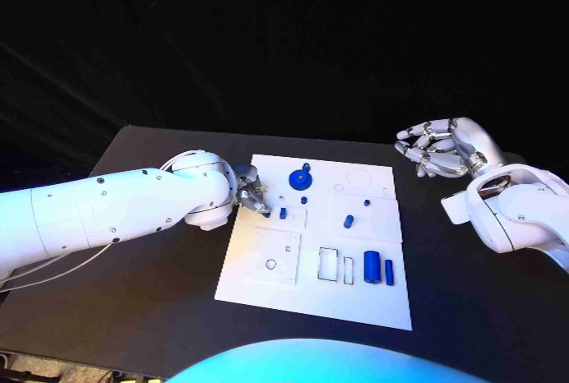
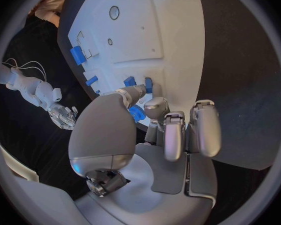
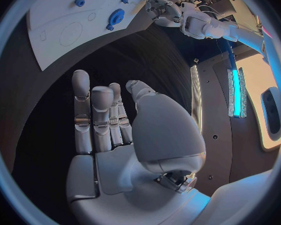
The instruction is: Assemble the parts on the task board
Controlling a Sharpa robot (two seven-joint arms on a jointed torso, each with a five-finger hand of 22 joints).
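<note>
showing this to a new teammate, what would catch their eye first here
The white task board in the middle of the black table stands out first, dotted with small blue parts such as the round blue gear near its far edge. The left hand works at the board's left edge, fingers at a small blue part. The right hand hangs open off to the right, holding nothing.

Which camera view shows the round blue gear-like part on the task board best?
The head view: the blue gear is seen from above, near the task board's far edge, just beyond the left hand. The right wrist view shows it at a slant. In the left wrist view I cannot pick it out with certainty.
</note>
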